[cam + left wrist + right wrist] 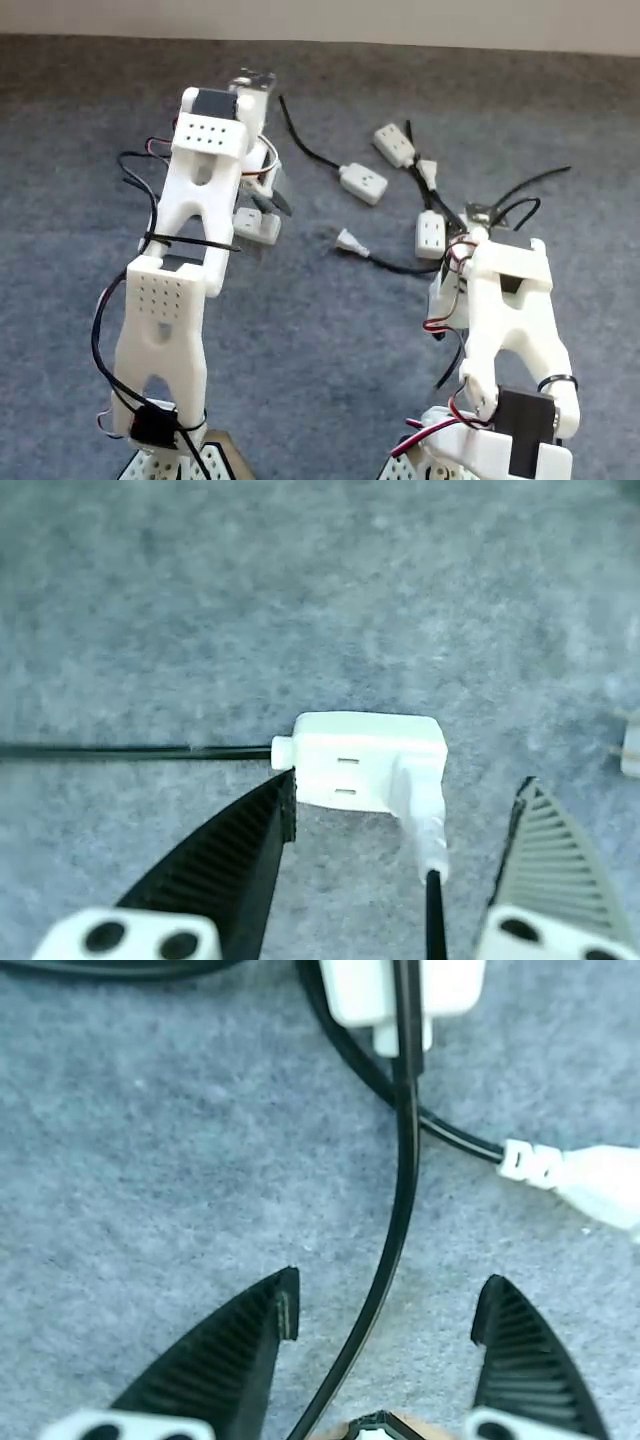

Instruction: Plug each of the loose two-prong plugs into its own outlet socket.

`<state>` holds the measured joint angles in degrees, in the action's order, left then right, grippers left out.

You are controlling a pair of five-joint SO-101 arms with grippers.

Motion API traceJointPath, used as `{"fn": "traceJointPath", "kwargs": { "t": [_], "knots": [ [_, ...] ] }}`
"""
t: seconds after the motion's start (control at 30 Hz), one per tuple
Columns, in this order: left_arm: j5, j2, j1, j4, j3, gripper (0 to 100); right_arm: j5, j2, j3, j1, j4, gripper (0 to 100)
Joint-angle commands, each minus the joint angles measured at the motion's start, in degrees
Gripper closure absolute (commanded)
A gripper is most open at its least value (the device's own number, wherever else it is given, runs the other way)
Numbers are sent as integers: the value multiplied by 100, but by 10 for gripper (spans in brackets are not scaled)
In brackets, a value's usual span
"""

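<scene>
One socket (340, 765) — plug (425, 810) at its end (left claw (407, 783) spread).

White plastic arm segments (190, 200) (perforated panels), black servo blocks (525, 425), black and red cables (95, 335), ribbed black fingers (235, 850).

A: Sockets?
B: Four white blocks on black cords, lying flat. Reference: middle socket (363, 182). Far socket (394, 145) is just beyond it to the right, near socket (430, 234) right and closer to the arms, left socket (257, 225) well to its left, slots up.
A: Plugs?
B: Loose plug (352, 243) is just in front of the middle socket, unplugged. Second plug (427, 172) is to its right.
</scene>
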<state>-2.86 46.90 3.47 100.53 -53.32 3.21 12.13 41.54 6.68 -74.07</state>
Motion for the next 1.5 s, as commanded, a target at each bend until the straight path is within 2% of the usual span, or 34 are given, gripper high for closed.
{"fn": "traceJointPath", "kwargs": {
  "t": [0.0,0.23,0.3,0.37,0.6,0.9,1.2,1.4,1.47],
  "knots": [
    [-2101,48,101,26,-57,659,-9,189,171,31,215,724],
    [-5459,224,-4,35,-40,659,0,189,382,31,426,724],
    [-5996,224,-31,26,-57,660,0,189,382,31,426,724],
    [-6233,233,-31,-105,-57,660,0,189,382,31,435,724],
    [-6277,804,-57,-800,31,673,0,189,382,31,444,724],
    [-6268,1385,-66,-1108,-391,924,0,189,382,40,435,724],
    [-6207,1842,-136,-1152,-1130,937,0,189,382,57,435,724],
    [-5011,1859,-84,-1160,-2791,937,0,189,382,57,444,724],
    [-4527,1886,-48,-1380,-3433,937,0,189,382,57,444,724]
  ]
}}
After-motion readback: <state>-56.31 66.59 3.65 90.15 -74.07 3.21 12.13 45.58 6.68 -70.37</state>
